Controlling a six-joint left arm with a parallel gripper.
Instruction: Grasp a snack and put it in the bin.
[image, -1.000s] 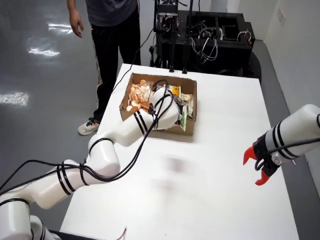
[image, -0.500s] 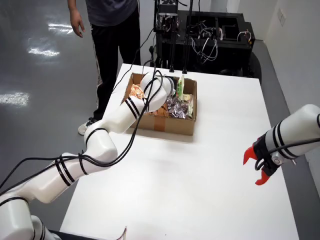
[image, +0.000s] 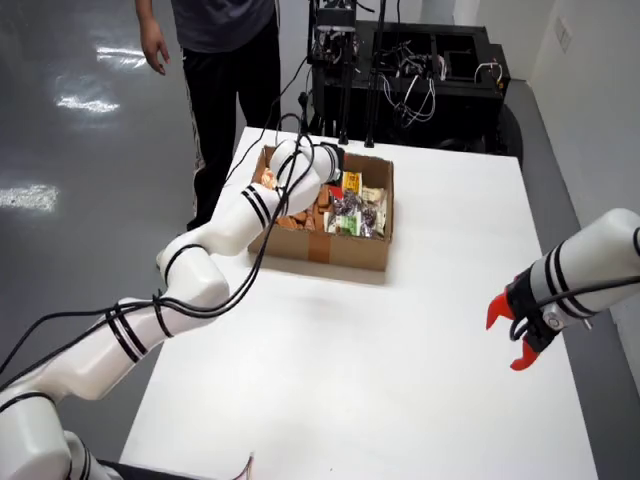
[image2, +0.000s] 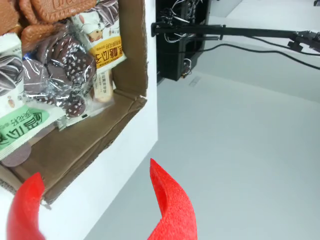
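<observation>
A cardboard box (image: 330, 250) on the white table holds several snack packets. The white working arm reaches over its far left side, and its gripper (image: 328, 185) is mostly hidden behind the wrist in the view from above. In the view that rides on the gripper, the two red fingers (image2: 170, 205) stand wide apart, so the gripper (image2: 92, 170) is open with nothing between them, above the box wall (image2: 75, 155). Below lie a clear packet of chocolate cookies (image2: 60, 70), a yellow-labelled packet (image2: 107, 50), a green-labelled packet (image2: 20, 130) and brown biscuits (image2: 50, 10).
A second arm with a red gripper (image: 520, 335) hangs over the table's right side. A person (image: 225, 60) stands at the table's far left corner. A black equipment rack (image: 400, 70) with cables stands behind the table. The table edge (image2: 150, 125) runs close to the box.
</observation>
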